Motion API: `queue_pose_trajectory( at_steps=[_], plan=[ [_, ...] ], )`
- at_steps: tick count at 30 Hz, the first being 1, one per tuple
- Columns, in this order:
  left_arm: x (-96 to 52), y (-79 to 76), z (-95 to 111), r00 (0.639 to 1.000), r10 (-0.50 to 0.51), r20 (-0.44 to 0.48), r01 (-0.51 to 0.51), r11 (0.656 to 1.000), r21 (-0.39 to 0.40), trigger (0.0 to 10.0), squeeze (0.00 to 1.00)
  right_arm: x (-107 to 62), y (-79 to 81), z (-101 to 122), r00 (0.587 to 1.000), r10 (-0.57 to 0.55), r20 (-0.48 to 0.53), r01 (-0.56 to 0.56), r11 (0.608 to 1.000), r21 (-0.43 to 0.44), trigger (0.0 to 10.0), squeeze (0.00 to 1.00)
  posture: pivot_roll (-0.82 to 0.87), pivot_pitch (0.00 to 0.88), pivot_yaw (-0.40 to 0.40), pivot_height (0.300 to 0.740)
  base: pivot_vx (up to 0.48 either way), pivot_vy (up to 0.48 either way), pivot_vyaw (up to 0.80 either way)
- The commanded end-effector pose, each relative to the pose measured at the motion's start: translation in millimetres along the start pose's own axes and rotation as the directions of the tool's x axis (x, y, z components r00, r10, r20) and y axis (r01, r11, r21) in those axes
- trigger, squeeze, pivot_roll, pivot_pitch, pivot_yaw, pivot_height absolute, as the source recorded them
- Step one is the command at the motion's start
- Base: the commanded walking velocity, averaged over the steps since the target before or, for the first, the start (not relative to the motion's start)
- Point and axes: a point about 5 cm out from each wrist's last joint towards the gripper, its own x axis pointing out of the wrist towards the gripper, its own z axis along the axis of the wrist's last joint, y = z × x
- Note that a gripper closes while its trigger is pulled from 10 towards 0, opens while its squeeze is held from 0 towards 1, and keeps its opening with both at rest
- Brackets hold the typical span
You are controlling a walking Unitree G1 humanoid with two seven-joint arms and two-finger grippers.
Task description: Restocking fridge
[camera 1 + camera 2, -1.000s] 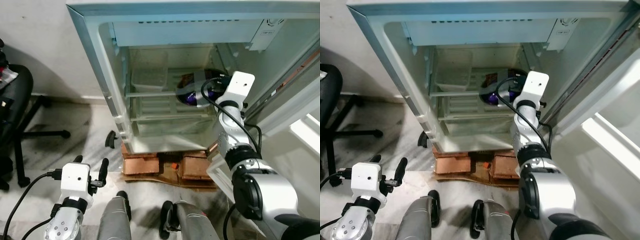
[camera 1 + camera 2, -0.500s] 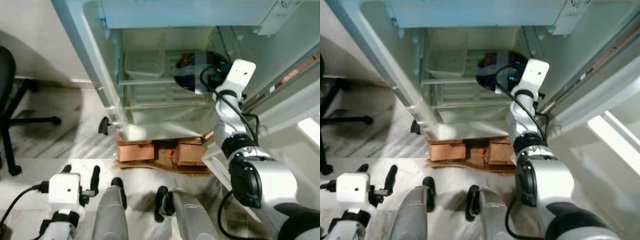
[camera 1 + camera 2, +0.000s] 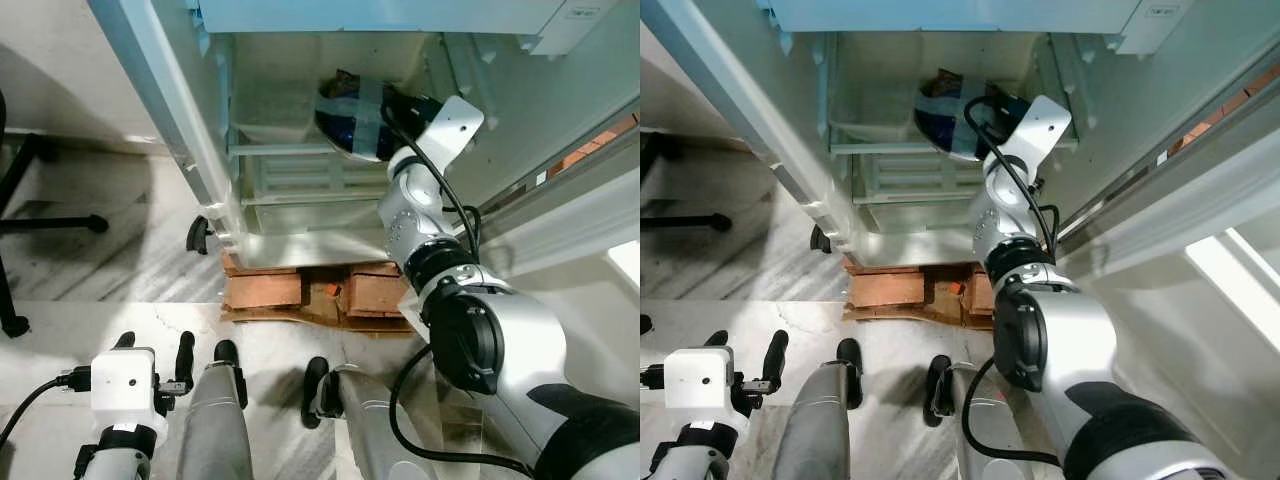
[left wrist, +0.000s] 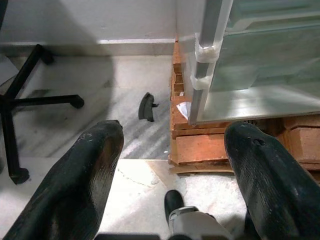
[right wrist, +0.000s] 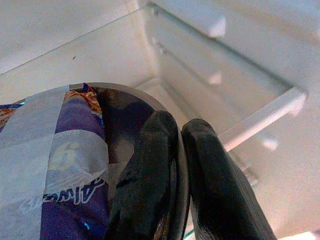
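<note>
A dark bowl point(image 3: 350, 115) topped with a purple packet and strips of pale tape hangs inside the open fridge point(image 3: 170, 110), just above its glass shelf point(image 3: 290, 150). My right gripper point(image 5: 177, 130) is shut on the bowl's rim point(image 5: 125, 107), one finger inside and one outside. The right arm point(image 3: 415, 215) reaches in from the fridge's right side. My left gripper point(image 4: 174, 131) hangs low over the floor in front of the fridge, open, with nothing between its fingers point(image 4: 95, 165).
The fridge stands on bricks point(image 3: 270, 290) and cardboard. A chair's black base point(image 3: 60, 225) stands at the left, and a small black part point(image 4: 146, 106) lies on the marble floor near the fridge's corner. The fridge door point(image 3: 580, 200) stands open at the right. My legs point(image 3: 225, 420) are below.
The camera has tilted down. My right gripper has carried the bowl down and to the left, deeper into the fridge above the shelf. The left arm has sunk lower.
</note>
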Motion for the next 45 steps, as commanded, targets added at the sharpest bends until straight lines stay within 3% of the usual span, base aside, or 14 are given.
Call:
queue_pose_trajectory(
  at_steps=[1, 9, 11, 15, 25, 27, 33, 45],
  plan=[
    [-5.8, -0.9, -6, 0.999, 0.005, -0.043, -0.005, 1.0, 0.001, 10.0, 0.0, -2.6, 1.0, -10, 0.997, -0.018, -0.073, 0.021, 0.999, 0.039, 10.0, 0.0, 0.32, 0.453, -0.126, 0.74, 0.0, 0.0, 0.0],
    [-6.6, -0.5, -7, 0.999, 0.016, -0.049, -0.016, 1.0, 0.0, 10.0, 0.0, -1.8, 10.1, -3, 0.999, 0.01, -0.052, -0.01, 1.0, -0.001, 10.0, 0.0, 0.32, 0.457, -0.133, 0.74, 0.0, 0.0, 0.0],
    [-7.5, 0.4, -8, 0.998, 0.032, -0.059, -0.032, 0.999, 0.004, 10.0, 0.0, 0.4, 13.1, 7, 0.999, 0.034, 0.024, -0.031, 0.992, -0.126, 10.0, 0.0, 0.32, 0.461, -0.137, 0.74, 0.0, 0.0, 0.0],
    [-8.1, -0.1, -8, 0.997, 0.037, -0.061, -0.037, 0.999, 0.003, 10.0, 0.0, 2.4, 11.8, 14, 0.998, 0.024, 0.063, -0.011, 0.981, -0.193, 10.0, 0.0, 0.32, 0.467, -0.14, 0.74, 0.0, 0.0, 0.0],
    [-9.9, 1.0, -9, 0.996, 0.048, -0.069, -0.048, 0.999, 0.005, 10.0, 0.0, 9.4, -0.1, 28, 0.992, -0.042, 0.121, 0.07, 0.969, -0.236, 10.0, 0.0, 0.33, 0.478, -0.141, 0.74, 0.0, 0.0, 0.0],
    [-9.7, 0.9, -9, 0.996, 0.05, -0.071, -0.05, 0.999, 0.006, 10.0, 0.0, 11.6, -6.7, 31, 0.987, -0.081, 0.137, 0.115, 0.959, -0.26, 10.0, 0.97, 0.33, 0.478, -0.141, 0.74, 0.0, 0.0, 0.0],
    [-7.6, 1.6, -11, 0.995, 0.059, -0.077, -0.058, 0.998, 0.009, 10.0, 0.0, 14.9, -12.8, 37, 0.983, -0.098, 0.153, 0.136, 0.956, -0.26, 10.0, 1.0, 0.32, 0.474, -0.141, 0.74, 0.0, 0.0, 0.0],
    [9.3, 4.5, -11, 0.996, 0.065, -0.056, -0.064, 0.998, 0.019, 10.0, 0.0, 16.4, -9.6, 36, 0.994, 0.012, 0.113, 0.015, 0.971, -0.239, 10.0, 1.0, 0.31, 0.433, -0.142, 0.74, 0.0, 0.0, 0.0]
  ],
)
